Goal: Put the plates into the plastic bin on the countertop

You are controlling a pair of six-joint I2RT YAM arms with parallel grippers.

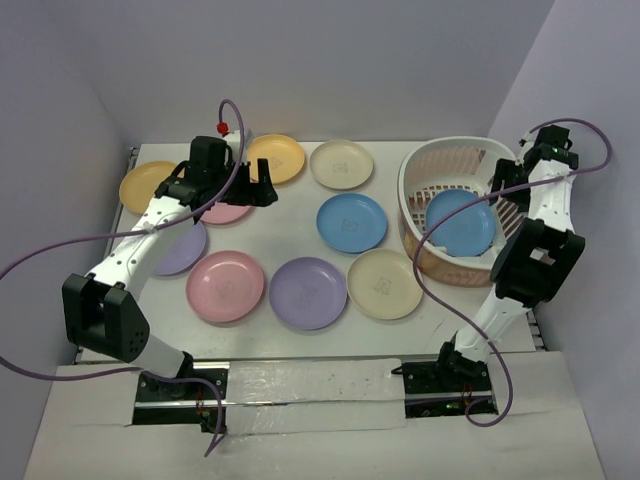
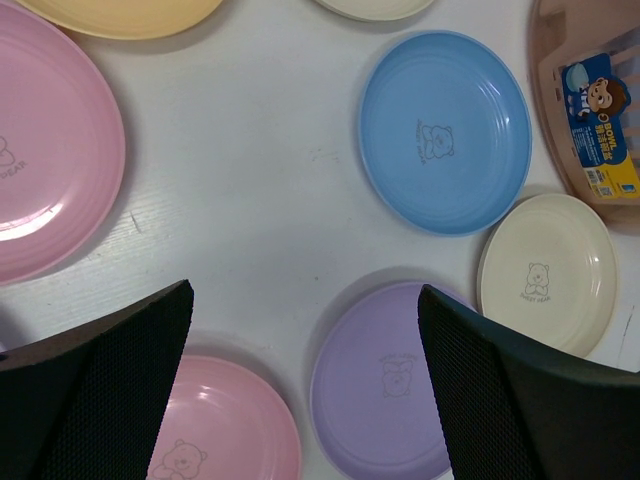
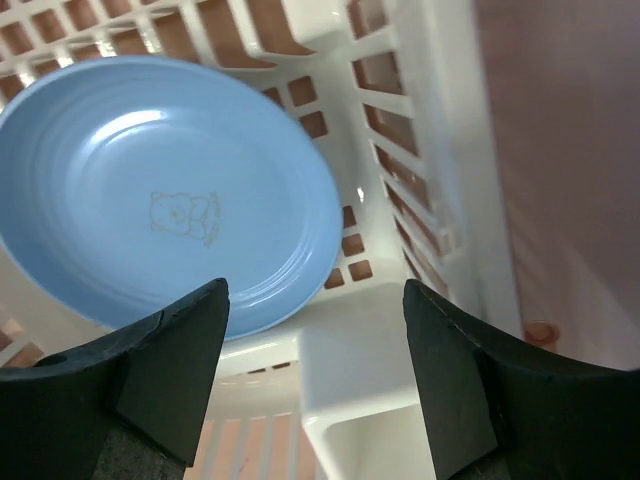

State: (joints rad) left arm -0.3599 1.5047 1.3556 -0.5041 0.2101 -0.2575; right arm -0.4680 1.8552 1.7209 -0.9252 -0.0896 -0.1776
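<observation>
The right pincer (image 3: 315, 300) hangs open and empty over the bin (image 3: 420, 120), where a blue plate (image 3: 170, 190) lies inside. The other plates lie flat on the tabletop (image 2: 260, 170), nearer the left arm. The left pincer (image 2: 305, 292) is spread wide and empty, with a pink plate (image 2: 50, 160) just to its left, likely the easiest reach.

Pink plate (image 1: 226, 212) – mostly hidden under left arm (image 1: 135, 250); lavender plate (image 1: 188, 252) half covered.

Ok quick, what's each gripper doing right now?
Left gripper: open, holding nothing.
Right gripper: open, empty, above the blue plate in the plastic bin.
</observation>
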